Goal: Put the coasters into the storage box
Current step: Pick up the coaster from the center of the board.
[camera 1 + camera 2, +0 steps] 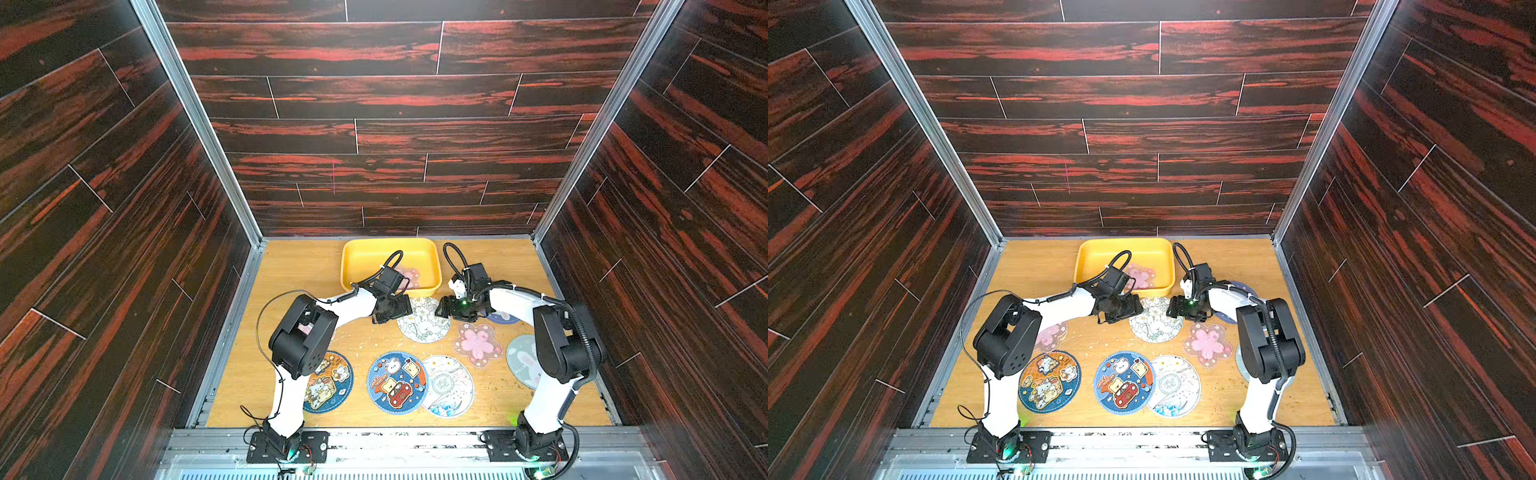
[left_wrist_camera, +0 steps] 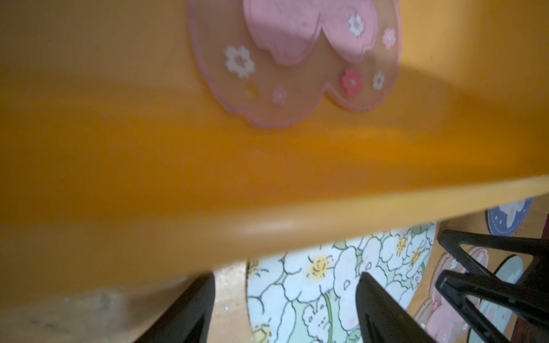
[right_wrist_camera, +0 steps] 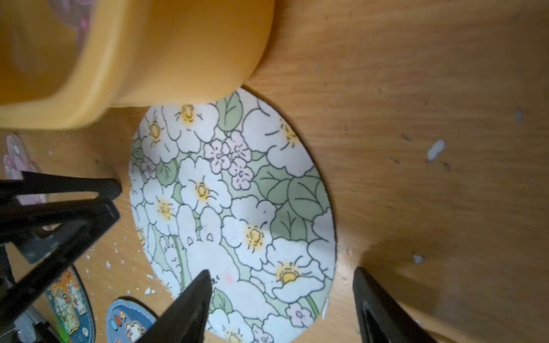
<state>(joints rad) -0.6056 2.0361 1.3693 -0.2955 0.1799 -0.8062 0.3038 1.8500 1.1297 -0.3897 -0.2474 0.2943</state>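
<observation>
Across the bench (image 1: 291, 270), coasters lie scattered. The yellow storage box (image 1: 345, 266) holds one pink blossom coaster (image 1: 409, 276), and the floral coaster (image 1: 424, 326) lies flat just beside its near wall. The left claw (image 2: 285, 276) and right claw (image 3: 282, 270) hang wide and empty. The thin mat probably needs one fingertip scraped under its edge.

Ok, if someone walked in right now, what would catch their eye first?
The yellow box at the back of the table holds one pink blossom coaster. Just in front of it, the left gripper and right gripper, both open, face each other across the floral coaster. Nearer the front lies a blue cartoon coaster among others.
</observation>
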